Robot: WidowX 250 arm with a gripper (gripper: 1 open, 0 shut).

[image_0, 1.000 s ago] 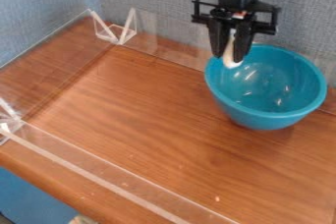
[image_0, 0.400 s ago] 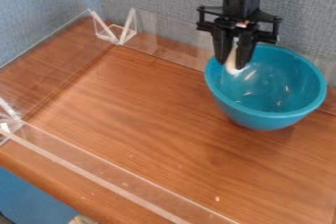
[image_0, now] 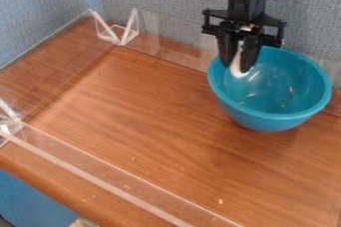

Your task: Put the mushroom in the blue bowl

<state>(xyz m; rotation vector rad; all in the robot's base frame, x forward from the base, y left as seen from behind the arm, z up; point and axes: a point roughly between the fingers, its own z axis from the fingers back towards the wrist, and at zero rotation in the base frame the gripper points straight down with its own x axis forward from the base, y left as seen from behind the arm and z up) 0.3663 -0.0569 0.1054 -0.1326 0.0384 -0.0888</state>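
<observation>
So on my feed the pincer (image_0: 240, 58) is pointing straight down and it's clenched on the mushroom (image_0: 237, 64). I can see the cream-white stem poking out between the two dark fingers (image_0: 228, 50); the cap I can't really make out from this angle. The mushroom is hanging right at the fingertips, just inside the far-left part of the blue bowl (image_0: 273, 109), about level with the rim or a touch below it. Can't tell if it's touching the bowl wall. The rest of the bowl spreads out below and to the right of the pincer, sitting on the wooden table (image_0: 134, 121). Off to the left of the pincer there's a clear plastic barrier (image_0: 120, 27) running along the table edges, well apart from it.
</observation>
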